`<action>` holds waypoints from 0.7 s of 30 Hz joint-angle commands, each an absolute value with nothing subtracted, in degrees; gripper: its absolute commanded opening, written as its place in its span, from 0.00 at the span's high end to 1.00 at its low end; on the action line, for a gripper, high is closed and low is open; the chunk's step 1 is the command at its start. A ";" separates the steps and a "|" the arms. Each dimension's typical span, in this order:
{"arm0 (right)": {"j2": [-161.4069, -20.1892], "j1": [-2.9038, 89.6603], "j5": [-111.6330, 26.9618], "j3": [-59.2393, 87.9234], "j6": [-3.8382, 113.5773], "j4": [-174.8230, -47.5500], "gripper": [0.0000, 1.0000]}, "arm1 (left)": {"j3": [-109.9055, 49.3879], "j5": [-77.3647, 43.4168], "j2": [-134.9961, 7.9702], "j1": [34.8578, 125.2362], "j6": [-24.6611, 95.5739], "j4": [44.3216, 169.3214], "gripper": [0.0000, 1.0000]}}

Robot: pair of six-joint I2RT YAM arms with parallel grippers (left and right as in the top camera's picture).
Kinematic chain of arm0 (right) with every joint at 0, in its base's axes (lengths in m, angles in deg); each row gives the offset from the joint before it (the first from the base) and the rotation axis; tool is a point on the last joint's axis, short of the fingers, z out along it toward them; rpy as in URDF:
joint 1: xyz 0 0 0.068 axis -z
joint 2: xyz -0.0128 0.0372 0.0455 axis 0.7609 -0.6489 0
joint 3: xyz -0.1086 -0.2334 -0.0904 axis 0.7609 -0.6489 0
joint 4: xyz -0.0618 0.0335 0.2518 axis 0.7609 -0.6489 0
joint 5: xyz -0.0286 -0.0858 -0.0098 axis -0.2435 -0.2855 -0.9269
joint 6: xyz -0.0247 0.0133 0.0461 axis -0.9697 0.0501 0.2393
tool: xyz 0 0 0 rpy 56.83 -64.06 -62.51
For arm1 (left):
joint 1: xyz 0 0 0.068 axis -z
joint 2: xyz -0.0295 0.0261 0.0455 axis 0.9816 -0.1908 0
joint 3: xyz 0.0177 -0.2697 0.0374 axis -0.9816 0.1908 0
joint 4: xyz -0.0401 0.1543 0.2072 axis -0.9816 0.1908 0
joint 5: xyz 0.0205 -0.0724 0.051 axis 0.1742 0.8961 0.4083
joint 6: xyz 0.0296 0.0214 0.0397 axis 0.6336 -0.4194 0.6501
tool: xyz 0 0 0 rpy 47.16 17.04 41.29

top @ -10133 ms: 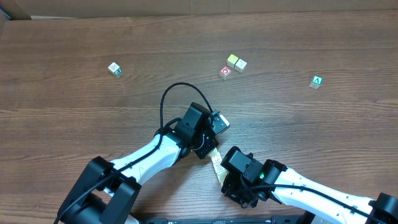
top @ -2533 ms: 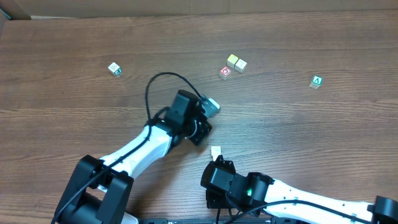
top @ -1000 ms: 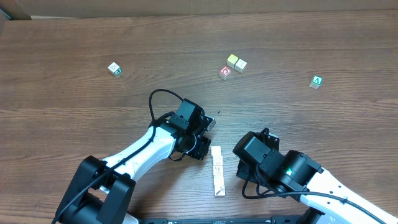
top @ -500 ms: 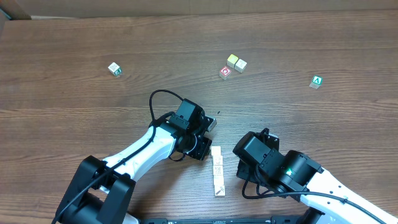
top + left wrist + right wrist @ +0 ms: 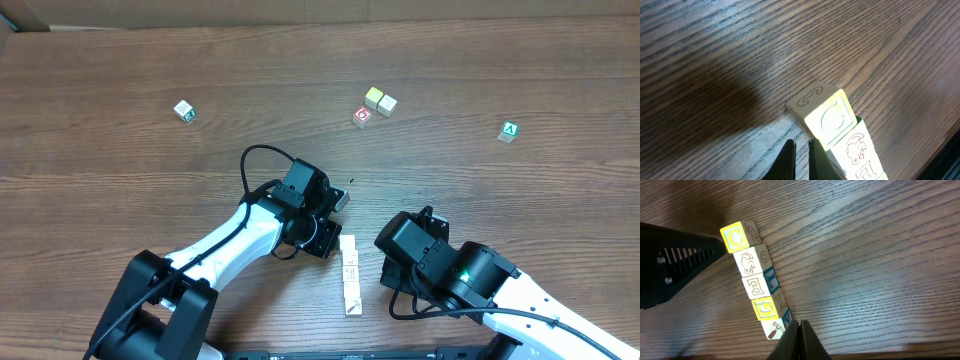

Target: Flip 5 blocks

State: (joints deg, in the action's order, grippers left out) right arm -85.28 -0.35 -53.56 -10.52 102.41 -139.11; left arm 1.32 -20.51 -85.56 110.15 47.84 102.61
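**Stock on the surface: five blocks in a row, both grippers shut and empty**

Item 1 – blocks (image 5: 348, 275). Five, pale wood, lying side by side in one straight row on the surface (image 5: 120, 200), between my two arms near the front edge. In the right wrist view I read the row (image 5: 756, 282) from its far end to its near end: a yellow-framed C, an animal drawing with an O on its side face, an E with a blue side face, a yellow-framed G with an X on its side face, and a hammer picture. In the left wrist view the C block (image 5: 822, 112) is the row's end, and the others run off the bottom of the frame.

Item 2 – left gripper (image 5: 801, 146). Its fingers are pressed together with nothing between them. The tips are low over the surface, just beside the C block.

Item 3 – right gripper (image 5: 799, 329). It is fully closed and carries nothing. Its tip hovers well above the surface, clear of the hammer block at the other end of the row.

Item 4 – other cubes, well apart from the row:
- a red-ringed cube (image 5: 362, 117), just beside a touching pair of pale cubes (image 5: 379, 100);
- a green-marked cube (image 5: 184, 110) on the far left;
- a green A cube (image 5: 510, 130) on the far right.
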 commanded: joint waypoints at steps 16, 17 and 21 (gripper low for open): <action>-85.08 -0.11 -53.28 -9.65 101.95 -139.61 0.96 | 0.67 -21.48 -86.26 110.26 47.88 102.35 0.96; -85.08 -0.11 -53.28 -9.65 101.95 -139.70 0.96 | 0.67 -21.80 -86.26 110.26 47.88 102.35 0.96; -85.06 -0.08 -53.28 -9.65 101.97 -140.00 0.96 | 0.67 -22.50 -86.26 110.18 47.90 102.31 0.96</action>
